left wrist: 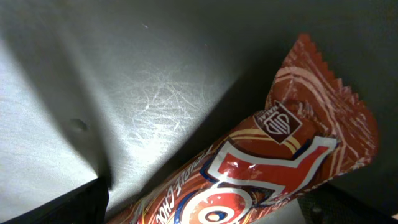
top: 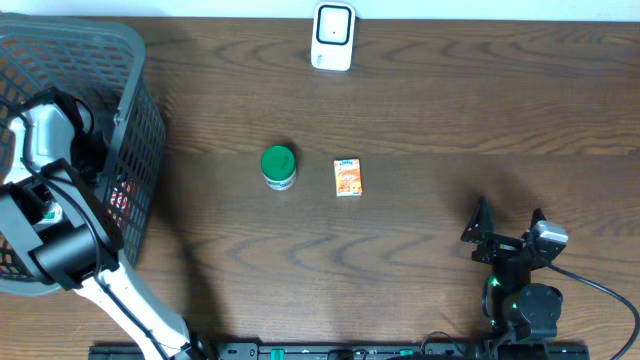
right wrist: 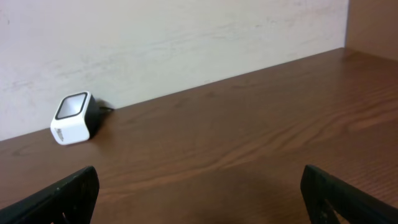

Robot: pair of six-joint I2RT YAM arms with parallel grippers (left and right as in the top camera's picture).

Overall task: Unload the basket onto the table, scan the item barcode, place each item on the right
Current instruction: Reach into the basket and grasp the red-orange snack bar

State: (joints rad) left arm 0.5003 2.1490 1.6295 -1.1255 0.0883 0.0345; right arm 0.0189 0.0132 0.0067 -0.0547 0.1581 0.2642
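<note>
Left hand [left wrist: 205, 211] hangs open inside the basket [top: 130, 60], just above the red snack packet [left wrist: 280, 162] that lies on its floor. Right hand [top: 508, 222] is open also, well above the table [top: 450, 120], far from the scanner [top: 332, 37].

- Left arm [top: 125, 290] reaches across to the left edge of the table [top: 430, 120]; left gripper [left wrist: 205, 210] points down, jaws wide apart.
- Right gripper [top: 508, 228] sits near the front right corner, jaws wide apart.
</note>
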